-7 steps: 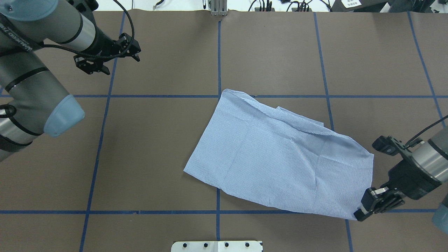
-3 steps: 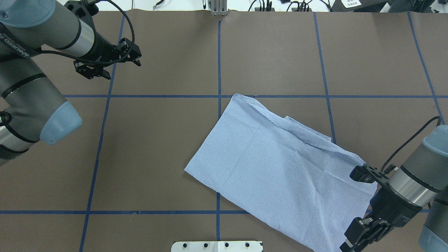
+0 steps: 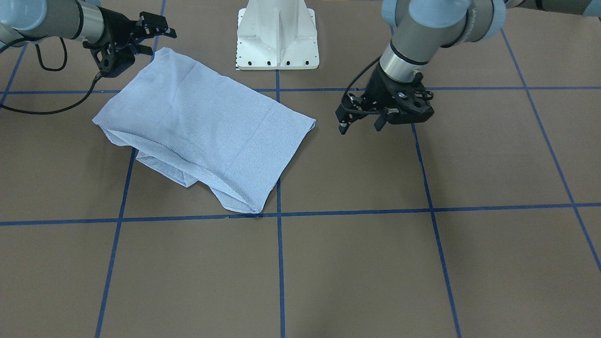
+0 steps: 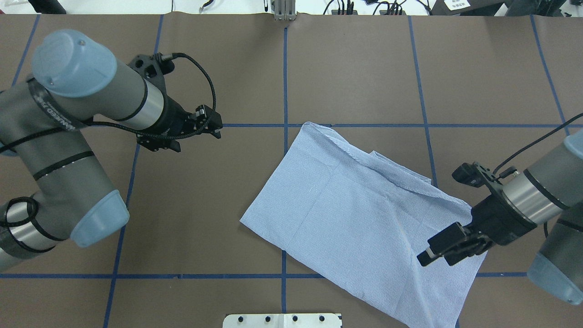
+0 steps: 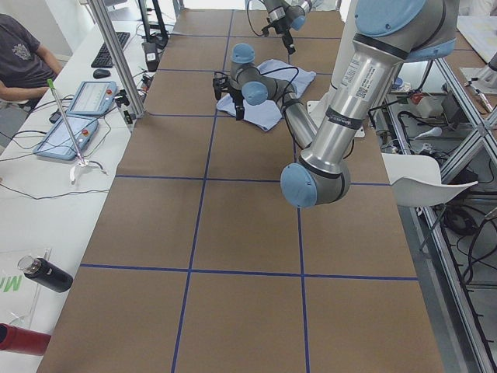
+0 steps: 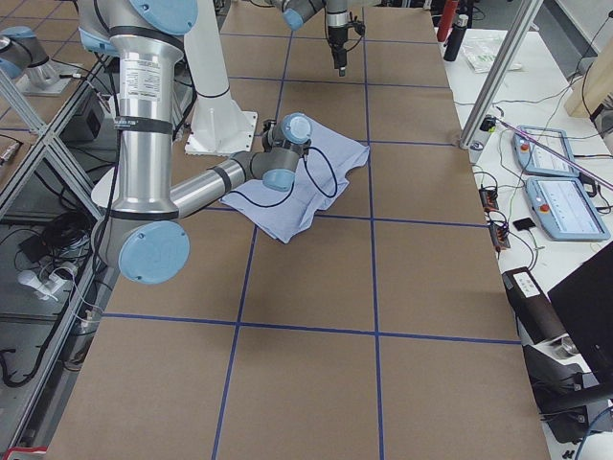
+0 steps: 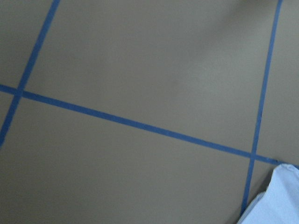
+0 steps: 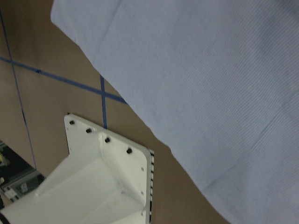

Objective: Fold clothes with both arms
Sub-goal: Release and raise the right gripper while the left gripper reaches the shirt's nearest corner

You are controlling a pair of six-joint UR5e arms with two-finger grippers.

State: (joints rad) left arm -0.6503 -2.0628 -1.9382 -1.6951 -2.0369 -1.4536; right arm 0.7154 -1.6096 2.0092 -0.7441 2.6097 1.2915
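Brown paper crossed by blue tape is covering the table (image 4: 355,68). The shirt (image 4: 355,214) is lying on it as a rough, skewed rectangle, right of centre and reaching toward the robot's edge, with loose layers showing along its far side.

Changes over the last second:
- The right gripper (image 4: 437,258) was pinching the shirt's near right corner and dragging it toward the robot. It is now hanging over the right part of the cloth. In the front view its jaws are standing apart with nothing between them, so the corner is looking released.
- The shirt is sitting where that drag left it, with no further shift.
- The left gripper (image 4: 196,141) is coming in from the far left of the table toward the shirt. Its jaws are spread and empty, and it is not yet touching the cloth. Its wrist camera is just catching a shirt corner (image 7: 280,196) at the lower right.

Judgement: the reposition seems done and both arms are setting up for the next fold. The left gripper is probably heading for the left edge or far corner. The right one needs a fresh grip before a two-arm lift. The skew and loose layers may spoil an even crease.
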